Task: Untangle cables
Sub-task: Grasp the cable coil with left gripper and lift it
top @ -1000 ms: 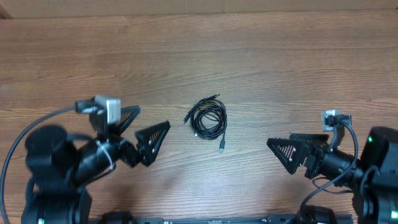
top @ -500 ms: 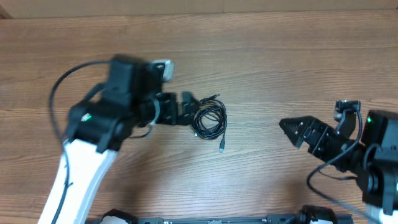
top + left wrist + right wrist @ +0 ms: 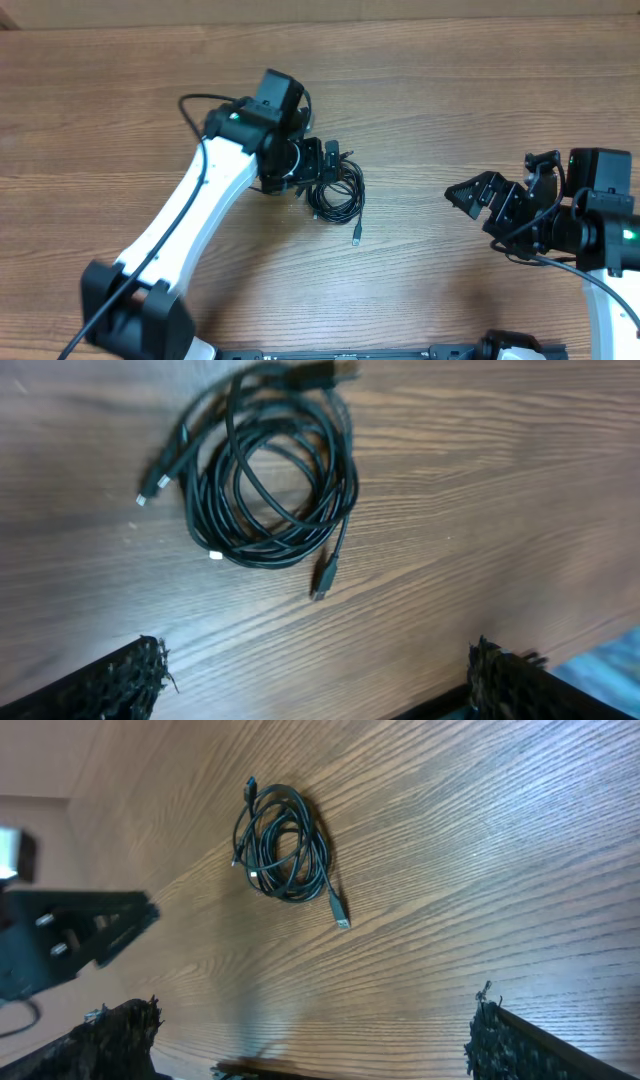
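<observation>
Reaching step: left gripper [image 3: 328,163], wide open and empty like the right gripper [image 3: 478,196], hangs at the upper-left edge of the mid-frame cables [image 3: 338,192] and probably must next pinch one strand.

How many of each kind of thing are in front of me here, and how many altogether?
Grippers: 2, the left gripper and the right gripper, both open
Bundle of thin black cables: 1
Wooden table: 1
Total: 4
</observation>
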Robot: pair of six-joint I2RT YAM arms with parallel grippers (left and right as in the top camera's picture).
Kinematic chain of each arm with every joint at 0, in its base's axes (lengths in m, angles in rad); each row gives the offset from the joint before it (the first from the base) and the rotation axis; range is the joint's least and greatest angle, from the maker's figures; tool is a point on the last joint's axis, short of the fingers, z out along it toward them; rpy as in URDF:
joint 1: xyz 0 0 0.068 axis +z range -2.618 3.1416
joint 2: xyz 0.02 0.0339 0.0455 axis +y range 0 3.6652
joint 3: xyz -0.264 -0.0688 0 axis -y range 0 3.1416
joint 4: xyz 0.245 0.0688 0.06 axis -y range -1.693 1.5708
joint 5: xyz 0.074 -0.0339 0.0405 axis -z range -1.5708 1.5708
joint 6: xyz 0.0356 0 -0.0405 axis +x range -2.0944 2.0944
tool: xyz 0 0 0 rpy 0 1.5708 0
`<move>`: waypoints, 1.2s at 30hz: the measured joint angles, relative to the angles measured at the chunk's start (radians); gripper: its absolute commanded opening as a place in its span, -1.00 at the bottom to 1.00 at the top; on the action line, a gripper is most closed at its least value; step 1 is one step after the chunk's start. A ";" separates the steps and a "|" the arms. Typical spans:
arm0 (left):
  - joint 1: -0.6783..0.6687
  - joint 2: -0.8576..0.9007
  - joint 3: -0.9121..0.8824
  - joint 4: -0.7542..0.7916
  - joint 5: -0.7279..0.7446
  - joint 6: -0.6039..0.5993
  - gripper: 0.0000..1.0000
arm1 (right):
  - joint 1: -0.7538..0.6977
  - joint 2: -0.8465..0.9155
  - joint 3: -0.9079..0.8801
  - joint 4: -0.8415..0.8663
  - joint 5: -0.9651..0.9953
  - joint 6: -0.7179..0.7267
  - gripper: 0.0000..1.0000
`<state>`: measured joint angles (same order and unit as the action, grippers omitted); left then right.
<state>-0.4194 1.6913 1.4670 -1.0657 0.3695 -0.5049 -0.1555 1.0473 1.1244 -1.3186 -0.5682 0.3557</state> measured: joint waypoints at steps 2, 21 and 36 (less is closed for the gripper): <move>-0.006 0.051 0.000 0.008 0.013 -0.040 0.95 | 0.000 0.006 0.000 0.000 0.000 0.000 1.00; -0.037 0.285 0.000 0.203 0.017 -0.278 0.11 | 0.000 0.008 0.000 -0.002 0.000 -0.005 1.00; -0.037 0.292 0.008 0.274 0.143 -0.198 -0.92 | 0.000 0.008 0.000 0.014 0.000 -0.016 1.00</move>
<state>-0.4568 1.9831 1.4746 -0.7918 0.5125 -0.7033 -0.1555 1.0550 1.1244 -1.3048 -0.5678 0.3393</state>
